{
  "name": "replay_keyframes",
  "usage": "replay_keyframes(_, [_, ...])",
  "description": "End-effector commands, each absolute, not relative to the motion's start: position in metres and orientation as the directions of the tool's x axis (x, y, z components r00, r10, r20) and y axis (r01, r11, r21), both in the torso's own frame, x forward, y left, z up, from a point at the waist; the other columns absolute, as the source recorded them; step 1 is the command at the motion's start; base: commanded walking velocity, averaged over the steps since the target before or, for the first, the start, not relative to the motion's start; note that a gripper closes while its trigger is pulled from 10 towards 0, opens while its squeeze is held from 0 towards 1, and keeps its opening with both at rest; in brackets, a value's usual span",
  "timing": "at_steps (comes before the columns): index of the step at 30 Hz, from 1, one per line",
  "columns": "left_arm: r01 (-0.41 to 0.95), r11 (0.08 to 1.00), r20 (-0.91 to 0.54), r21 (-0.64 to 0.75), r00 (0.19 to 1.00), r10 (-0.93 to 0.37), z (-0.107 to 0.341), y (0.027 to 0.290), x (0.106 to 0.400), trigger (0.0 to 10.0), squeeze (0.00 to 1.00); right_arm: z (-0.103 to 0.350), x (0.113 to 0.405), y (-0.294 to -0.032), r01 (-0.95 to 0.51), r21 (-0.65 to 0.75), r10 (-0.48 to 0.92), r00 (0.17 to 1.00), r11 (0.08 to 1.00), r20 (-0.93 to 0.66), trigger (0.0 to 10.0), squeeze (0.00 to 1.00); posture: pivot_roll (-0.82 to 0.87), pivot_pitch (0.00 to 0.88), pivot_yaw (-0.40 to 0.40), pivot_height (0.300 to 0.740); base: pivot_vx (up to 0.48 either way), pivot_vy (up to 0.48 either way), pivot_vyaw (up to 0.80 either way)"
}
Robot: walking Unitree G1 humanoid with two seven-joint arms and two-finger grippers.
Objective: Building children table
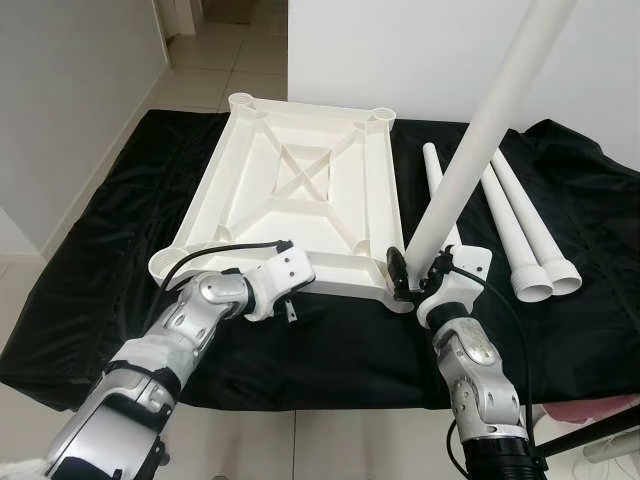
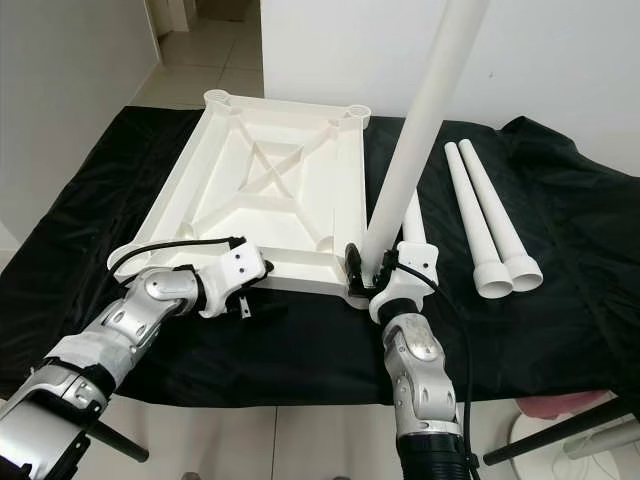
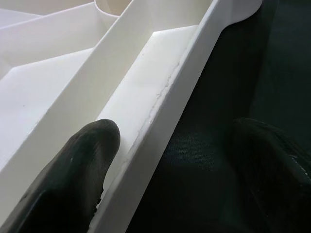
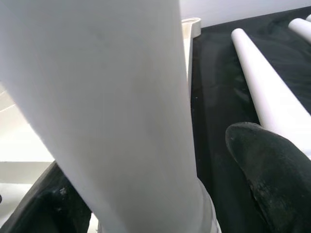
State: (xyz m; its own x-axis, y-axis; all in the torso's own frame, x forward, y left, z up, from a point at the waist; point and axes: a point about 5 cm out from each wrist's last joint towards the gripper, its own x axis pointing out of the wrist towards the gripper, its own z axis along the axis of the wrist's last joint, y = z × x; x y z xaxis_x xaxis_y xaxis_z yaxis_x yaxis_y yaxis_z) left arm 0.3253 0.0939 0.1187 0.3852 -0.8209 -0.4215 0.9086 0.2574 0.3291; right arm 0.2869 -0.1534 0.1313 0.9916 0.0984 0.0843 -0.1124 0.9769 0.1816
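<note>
Tilted leg [image 1: 470, 150] runs out of frame at top; right pincer [image 1: 415, 280] stands open around its base at tabletop [image 1: 300, 180] near corner socket. Left pincer [image 1: 290, 300] open, straddling near rim. Three spare legs [image 1: 520, 225] on black cloth [image 1: 90, 250].

By my right claw [image 1: 415, 280], black-fingered, the leg [image 1: 480, 130] is plain white, like the tabletop [image 1: 300, 190] beside my left claw [image 1: 290, 295]. Beneath both claws the cloth [image 1: 120, 260] is plain black.

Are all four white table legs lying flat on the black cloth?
No. One table leg stands tilted at the tabletop's near corner, between the right gripper's open fingers; three lie on the black cloth.
</note>
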Motion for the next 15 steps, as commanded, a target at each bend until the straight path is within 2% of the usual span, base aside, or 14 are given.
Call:
replay_keyframes(1, [0.964, 0.082, -0.5, 0.253, 0.202, -0.842, 0.11, 0.098, 0.311, 10.0, 0.0, 0.131, 0.278, -0.153, -0.176, 0.195, 0.157, 0.981, 0.965, 0.111, 10.0, 0.0, 0.0, 0.031, -0.014, 0.74, 0.0, 0.0, 0.0])
replay_keyframes(9, [0.972, 0.022, -0.528, 0.233, 0.145, -0.836, 0.108, 0.107, 0.298, 10.0, 0.0, 0.121, 0.252, -0.153, -0.35, 0.162, 0.333, 0.935, 0.923, 0.122, 10.0, 0.0, -0.01, 0.03, -0.005, 0.74, 0.0, 0.0, 0.0])
replay_keyframes(15, [0.98, -0.003, -0.544, 0.199, 0.108, -0.832, 0.105, 0.113, 0.286, 10.0, 0.0, 0.121, 0.25, -0.166, -0.36, 0.144, 0.343, 0.931, 0.922, 0.127, 10.0, 0.0, -0.01, 0.027, 0.0, 0.74, 0.0, 0.0, 0.0])
